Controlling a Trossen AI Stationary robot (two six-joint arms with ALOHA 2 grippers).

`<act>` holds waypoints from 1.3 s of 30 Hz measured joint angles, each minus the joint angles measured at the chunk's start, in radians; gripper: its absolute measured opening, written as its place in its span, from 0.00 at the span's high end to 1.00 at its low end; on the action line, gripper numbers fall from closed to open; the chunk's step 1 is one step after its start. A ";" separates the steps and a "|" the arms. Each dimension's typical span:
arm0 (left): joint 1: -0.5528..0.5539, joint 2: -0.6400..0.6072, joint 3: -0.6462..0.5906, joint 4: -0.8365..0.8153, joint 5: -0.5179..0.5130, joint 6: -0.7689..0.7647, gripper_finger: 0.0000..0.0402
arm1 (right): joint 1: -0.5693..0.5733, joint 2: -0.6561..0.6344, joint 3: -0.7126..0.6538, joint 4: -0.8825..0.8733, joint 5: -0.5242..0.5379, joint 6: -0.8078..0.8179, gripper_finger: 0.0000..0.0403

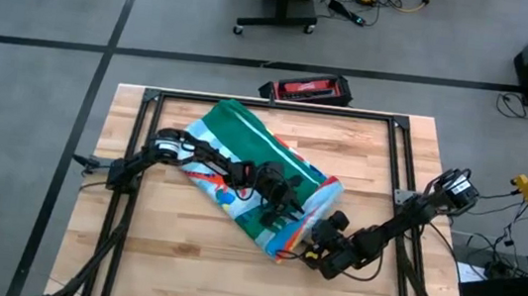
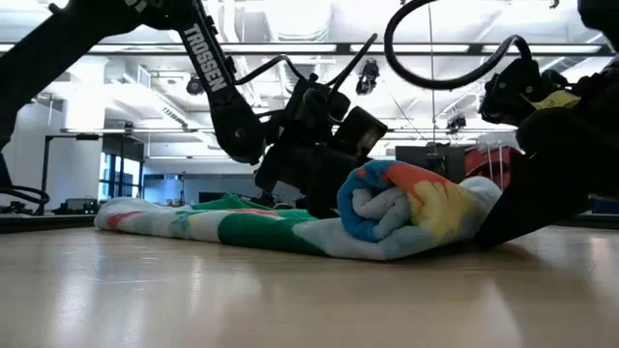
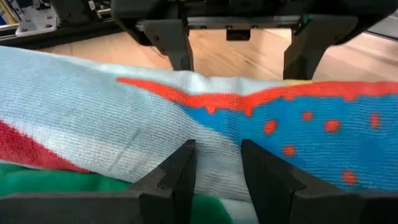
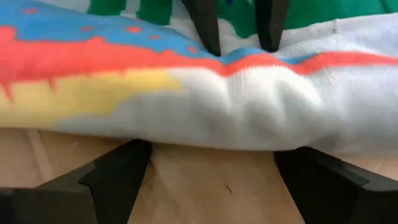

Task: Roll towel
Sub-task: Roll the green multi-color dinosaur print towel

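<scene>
Item: towel (image 2: 290, 227) on the worktop (image 1: 182, 258), near end rolled, far stretch flat and left to roll; my left jaws (image 3: 217, 168) stand part open atop it, my right jaws (image 4: 211, 174) stand apart at the roll.

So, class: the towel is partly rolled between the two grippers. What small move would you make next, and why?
Probably close the right gripper on the roll, then turn it onward. Its fingers stand wide apart beside the towel, gripping nothing, while the left gripper stands part open on top of the cloth. A flat stretch is not yet rolled.
</scene>
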 joint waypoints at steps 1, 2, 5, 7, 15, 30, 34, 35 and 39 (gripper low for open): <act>0.000 -0.002 0.000 -0.006 0.001 0.001 0.71 | -0.001 -0.011 0.000 0.001 0.001 -0.004 0.17; 0.000 -0.006 -0.001 -0.010 0.007 0.003 0.71 | -0.004 -0.021 0.000 0.002 0.003 -0.008 0.17; -0.001 -0.018 -0.003 -0.023 0.013 0.010 0.71 | -0.013 -0.029 0.000 0.011 0.010 -0.020 0.17; -0.002 -0.024 -0.003 -0.025 0.013 0.025 0.71 | -0.025 -0.032 0.003 0.011 0.006 -0.032 0.17; -0.002 -0.032 -0.003 -0.050 0.011 0.035 0.71 | -0.065 -0.037 0.005 0.050 0.010 -0.127 0.17; 0.005 -0.123 -0.004 -0.194 -0.074 0.131 0.71 | -0.075 -0.042 0.005 0.058 0.037 -0.158 0.18; 0.006 -0.151 -0.005 -0.249 -0.108 0.138 0.71 | -0.079 -0.042 0.005 0.061 0.037 -0.160 0.19; 0.006 -0.159 -0.005 -0.271 -0.125 0.144 0.71 | -0.081 -0.042 0.006 0.063 0.037 -0.161 0.19; 0.006 -0.216 -0.030 -0.329 -0.186 0.158 0.71 | -0.090 -0.042 0.006 0.074 0.036 -0.181 0.19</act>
